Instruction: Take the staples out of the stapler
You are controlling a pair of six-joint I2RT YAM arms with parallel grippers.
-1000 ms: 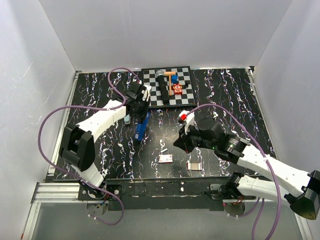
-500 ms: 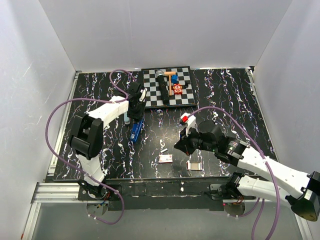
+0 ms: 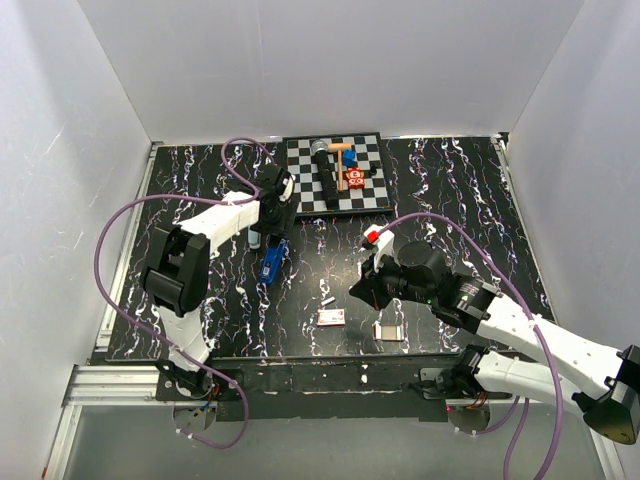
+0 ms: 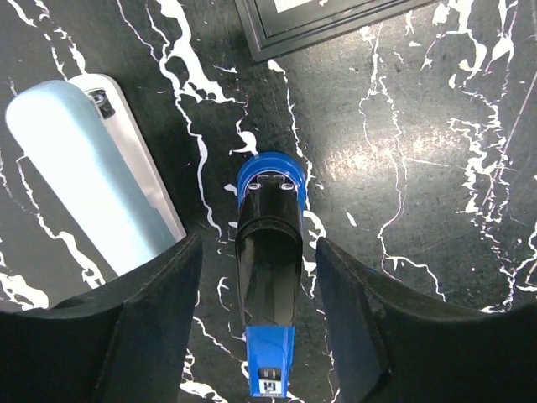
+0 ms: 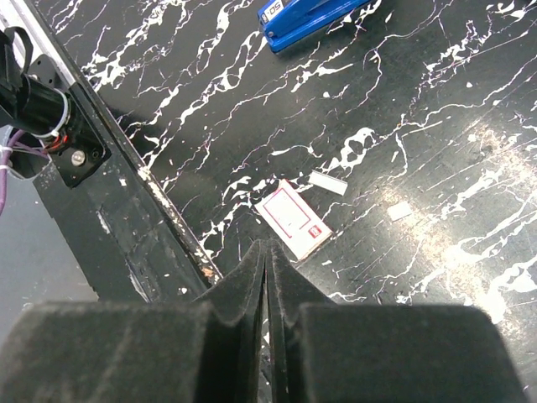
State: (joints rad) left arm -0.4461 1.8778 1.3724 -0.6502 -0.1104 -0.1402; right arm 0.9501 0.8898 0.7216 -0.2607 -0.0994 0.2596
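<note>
We straddle the stapler [image 4: 268, 210], lying on the table [image 3: 450, 200] near the checkerboard [image 3: 300, 196], our left gripper [image 4: 258, 252] wide open; closing squarely across its black top should steady it. Our right gripper [image 5: 266, 256] hovers pinched shut, empty

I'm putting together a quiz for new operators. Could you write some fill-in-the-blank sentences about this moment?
The left gripper is ___, with one finger on either side of the slim glossy dark-blue stapler. The right gripper has its fingers pressed ___ and holds nothing. A small white card with a red border lies on the ___, white-veined tabletop.
Missing words: open; together; black.
</note>
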